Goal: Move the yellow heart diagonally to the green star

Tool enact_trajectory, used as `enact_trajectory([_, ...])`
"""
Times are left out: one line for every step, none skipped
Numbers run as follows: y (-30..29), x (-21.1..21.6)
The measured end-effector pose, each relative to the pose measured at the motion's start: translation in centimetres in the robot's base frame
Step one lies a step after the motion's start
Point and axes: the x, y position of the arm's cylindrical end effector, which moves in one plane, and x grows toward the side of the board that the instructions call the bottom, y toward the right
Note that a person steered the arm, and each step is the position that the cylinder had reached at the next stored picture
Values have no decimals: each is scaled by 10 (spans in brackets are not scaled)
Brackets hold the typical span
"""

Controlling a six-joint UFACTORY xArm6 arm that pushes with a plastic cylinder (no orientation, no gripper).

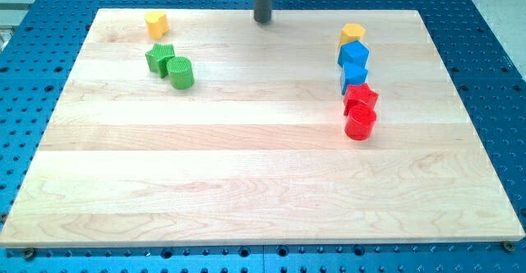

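The yellow heart [156, 23] sits near the board's top-left corner. The green star [159, 58] lies just below it, touching a green cylinder [182, 72] on its lower right. My tip [263, 20] is at the board's top edge near the middle, well to the right of the yellow heart and apart from every block.
At the view's right, a column of blocks runs downward: a yellow block [352, 34], a blue block [353, 55], a second blue block [354, 76], a red star [361, 99] and a red cylinder [360, 124]. The wooden board [246, 174] lies on a blue perforated table.
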Motion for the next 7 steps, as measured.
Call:
enact_trajectory([-36,0])
enact_trajectory([-127,-1])
enact_trajectory([-148,12])
enact_trajectory([-135,64])
enact_trajectory([-116,52])
enact_trajectory([-122,-1])
enact_trajectory([-183,-2])
